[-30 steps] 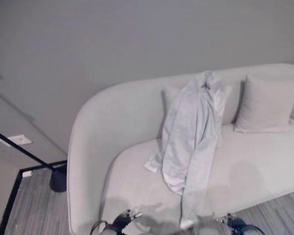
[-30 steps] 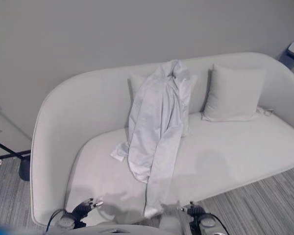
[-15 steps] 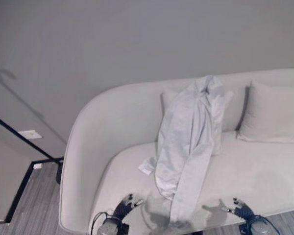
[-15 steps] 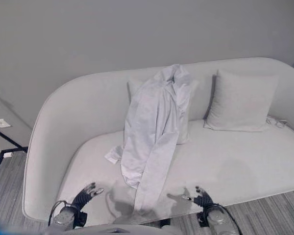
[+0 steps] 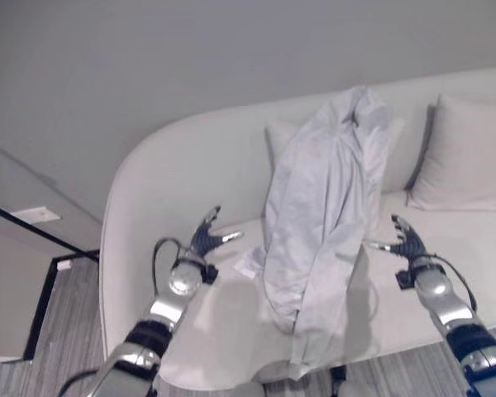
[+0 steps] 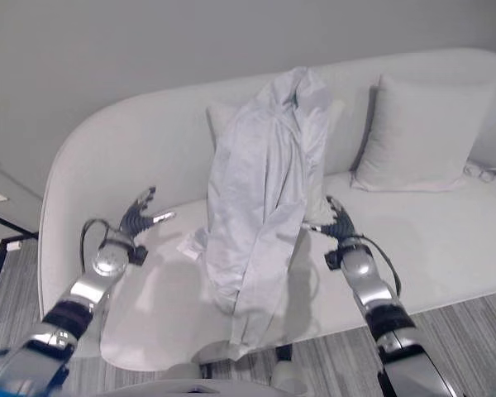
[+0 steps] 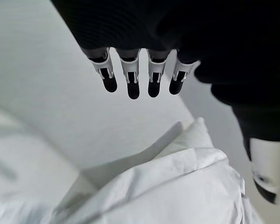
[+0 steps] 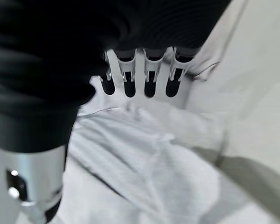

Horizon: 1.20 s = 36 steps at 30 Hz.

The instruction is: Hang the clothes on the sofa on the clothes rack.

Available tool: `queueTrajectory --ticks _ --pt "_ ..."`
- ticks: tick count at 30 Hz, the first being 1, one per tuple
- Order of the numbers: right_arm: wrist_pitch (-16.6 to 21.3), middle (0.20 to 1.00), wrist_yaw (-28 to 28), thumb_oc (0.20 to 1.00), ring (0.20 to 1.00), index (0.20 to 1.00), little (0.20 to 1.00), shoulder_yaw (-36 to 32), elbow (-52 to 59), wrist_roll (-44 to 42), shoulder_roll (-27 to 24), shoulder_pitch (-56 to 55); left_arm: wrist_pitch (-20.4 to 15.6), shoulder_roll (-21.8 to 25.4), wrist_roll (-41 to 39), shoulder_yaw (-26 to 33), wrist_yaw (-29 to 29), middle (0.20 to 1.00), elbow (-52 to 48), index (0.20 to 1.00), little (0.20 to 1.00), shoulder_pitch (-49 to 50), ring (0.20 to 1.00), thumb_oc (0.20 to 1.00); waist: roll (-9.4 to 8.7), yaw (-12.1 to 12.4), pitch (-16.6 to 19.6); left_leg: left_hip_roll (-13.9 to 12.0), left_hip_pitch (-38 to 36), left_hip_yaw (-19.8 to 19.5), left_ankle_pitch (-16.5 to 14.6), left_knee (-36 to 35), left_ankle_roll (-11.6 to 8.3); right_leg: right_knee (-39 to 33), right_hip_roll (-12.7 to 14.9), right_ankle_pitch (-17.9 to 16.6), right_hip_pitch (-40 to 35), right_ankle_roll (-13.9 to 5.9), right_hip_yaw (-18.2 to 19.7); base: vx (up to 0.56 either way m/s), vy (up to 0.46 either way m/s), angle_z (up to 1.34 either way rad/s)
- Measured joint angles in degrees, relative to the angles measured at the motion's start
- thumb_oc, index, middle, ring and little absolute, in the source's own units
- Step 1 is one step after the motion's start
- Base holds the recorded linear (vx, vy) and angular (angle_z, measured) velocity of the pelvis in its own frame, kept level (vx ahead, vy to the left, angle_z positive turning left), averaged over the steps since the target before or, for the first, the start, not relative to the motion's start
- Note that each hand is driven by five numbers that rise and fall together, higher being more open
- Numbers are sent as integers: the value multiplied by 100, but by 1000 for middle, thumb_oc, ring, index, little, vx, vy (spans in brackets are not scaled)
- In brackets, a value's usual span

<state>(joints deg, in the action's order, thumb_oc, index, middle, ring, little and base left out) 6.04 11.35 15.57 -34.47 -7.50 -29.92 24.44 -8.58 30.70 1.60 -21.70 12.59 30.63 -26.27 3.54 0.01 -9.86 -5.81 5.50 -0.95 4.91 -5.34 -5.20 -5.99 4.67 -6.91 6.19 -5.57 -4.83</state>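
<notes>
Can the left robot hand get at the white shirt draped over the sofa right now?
Probably yes. The left robot hand is open above the sofa seat, just beside the white shirt, and nothing lies between them. The right robot hand is open on the shirt's other side.

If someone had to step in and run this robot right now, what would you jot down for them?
Left hand: open, raised over the seat to the shirt's left, holding nothing.
Right hand: open, raised on the shirt's other side, holding nothing.
White shirt: draped from the top of the sofa backrest over a cushion, down across the seat and past the front edge.
Second cushion: against the backrest, to the right.
Done: hands flank the shirt.
Left: grasp the shirt, lift it off, hang it on the rack.
</notes>
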Motion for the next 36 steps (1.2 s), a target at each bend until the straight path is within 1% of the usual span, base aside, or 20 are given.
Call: queueTrajectory --ticks 1,2,3,4,5,6,7,8,9,11,13,14,17,19,23,27,29,31,35,36 --pt "19 1000 60 1000 1000 1000 1000 79 -29 -42 -2 199 2 97 134 -138 79 1000 9 1000 1000 -246 1000 1000 4 -1 -61 13 77 -3 30 1 -11 3 7 -16 72 -4 -2 -139 13 4" --pt "51 1000 171 1000 1000 1000 1000 469 -388 -161 -2 971 9 219 334 -572 247 1000 171 1000 1000 -1127 1000 1000 28 3 -323 36 281 -16 120 1 -14 23 26 -132 258 -8 -9 -96 17 7" --pt "50 1000 190 1000 1000 1000 1000 595 -550 -186 10 1180 13 221 377 -718 272 1000 261 1000 1000 -1378 1000 1000 36 4 -391 39 313 -27 142 2 -23 23 32 -146 285 -8 -17 -95 14 14" --pt "45 1000 194 1000 1000 1000 1000 752 -782 -266 80 1536 18 177 432 -956 283 1000 382 1000 1000 -1838 1000 1000 52 -5 -533 41 346 -99 163 1 -19 24 45 -153 296 -11 -59 -95 14 12" --pt "79 1000 204 1000 1000 1000 1000 796 -937 -341 183 1693 20 161 479 -1045 324 1000 430 1000 1000 -2017 1000 1000 61 -6 -575 68 350 -113 163 1 -19 23 50 -153 294 -11 -76 -100 14 11" --pt "77 1000 206 1000 1000 1000 1000 914 -1199 -466 265 1884 44 164 586 -1266 344 1000 609 1000 1000 -2269 1000 1000 66 -8 -599 68 364 -117 163 1 -20 21 51 -144 310 -20 -78 -98 14 7" --pt "63 1000 207 1000 1000 1000 1000 1034 -1604 -674 334 2233 84 175 717 -1692 401 1000 931 1000 1000 -2781 1000 1000 96 4 -638 77 466 -138 177 1 -24 20 62 -139 399 -27 -94 -96 18 8" --pt "58 1000 207 1000 1000 1000 1000 1031 -1799 -811 358 2450 133 169 842 -1871 438 1000 1110 1000 1000 -3057 1000 1000 125 3 -665 93 552 -139 205 1 -29 24 74 -145 472 -22 -98 -93 22 8" --pt "51 1000 215 1000 1000 1000 1000 1022 -1874 -906 355 2584 155 157 878 -1910 453 1000 1204 1000 1000 -3202 1000 1000 149 -1 -751 100 559 -136 207 2 -27 25 80 -155 478 -19 -102 -57 15 5" --pt "19 1000 225 1000 1000 1000 1000 1231 -2307 -1075 345 2980 182 40 876 -2266 494 1000 1689 1000 1000 -3568 1000 1000 204 -6 -806 117 622 -139 207 2 -27 25 97 -158 544 -29 -106 -60 23 0" --pt "20 1000 236 1000 1000 1000 1000 1228 -2317 -1163 333 3118 211 26 872 -2287 500 1000 1816 1000 1000 -3688 1000 1000 218 -38 -830 120 719 -132 207 2 -27 25 100 -161 635 -27 -109 -79 43 0" --pt "14 1000 245 1000 1000 1000 1000 1421 -2622 -1263 341 3427 229 -79 867 -2649 507 1000 2307 1000 1000 -4058 1000 1000 253 -54 -903 136 792 -130 217 3 -15 26 113 -174 726 -29 -91 -33 31 -3" --pt "13 1000 286 1000 1000 1000 1000 1425 -2678 -1348 358 3631 286 -133 859 -2669 509 1000 2441 1000 1000 -4271 1000 1000 315 -104 -983 167 918 -116 221 3 -9 27 144 -197 857 -43 -76 -20 26 -3" --pt "11 1000 355 1000 1000 1000 1000 1427 -2684 -1399 355 3694 290 -135 856 -2738 510 1000 2471 1000 1000 -4403 1000 1000 319 -150 -1050 188 924 -95 222 3 -9 27 164 -201 875 -45 -62 -5 13 -2" --pt "12 1000 565 1000 1000 1000 1000 1421 -2642 -1567 350 3739 327 -117 810 -2729 530 1000 2577 1000 1000 -4670 1000 1000 318 -145 -1050 212 928 18 221 3 -8 28 184 -202 926 -46 46 1 35 -10" --pt "-22 1000 784 1000 1000 1000 1000 1403 -2172 -1620 247 3686 380 14 813 -2721 571 1000 2410 1000 1000 -4706 1000 1000 318 -171 -1051 215 948 36 219 2 -8 28 182 -218 973 -63 93 8 20 -7" --pt "-23 1000 972 1000 1000 1000 1000 1190 -1469 -1614 158 3447 397 117 814 -2721 636 1000 2199 1000 1000 -4711 1000 1000 316 -204 -1052 215 948 41 219 1 -7 27 182 -222 981 -63 105 0 0 0" --pt "-14 1000 1143 1000 1000 1000 1000 1078 -1103 -1587 162 3307 416 217 818 -2718 721 1000 2129 1000 1000 -4758 1000 1000 311 -246 -1055 217 948 50 216 1 -8 27 182 -231 993 -69 141 6 8 -3" --pt "2 1000 1368 1000 1000 1000 1000 968 -1076 -1337 101 3287 415 331 815 -2717 745 1000 2133 1000 1000 -4826 1000 1000 309 -310 -1056 223 1028 100 216 1 -7 27 185 -263 1105 -73 193 6 8 -8" --pt "3 1000 1415 1000 1000 1000 1000 951 -1069 -1264 -50 3287 416 331 809 -2717 749 1000 2135 1000 1000 -4865 1000 1000 308 -306 -1057 225 1074 135 218 1 -5 28 184 -291 1167 -78 220 16 3 -8"
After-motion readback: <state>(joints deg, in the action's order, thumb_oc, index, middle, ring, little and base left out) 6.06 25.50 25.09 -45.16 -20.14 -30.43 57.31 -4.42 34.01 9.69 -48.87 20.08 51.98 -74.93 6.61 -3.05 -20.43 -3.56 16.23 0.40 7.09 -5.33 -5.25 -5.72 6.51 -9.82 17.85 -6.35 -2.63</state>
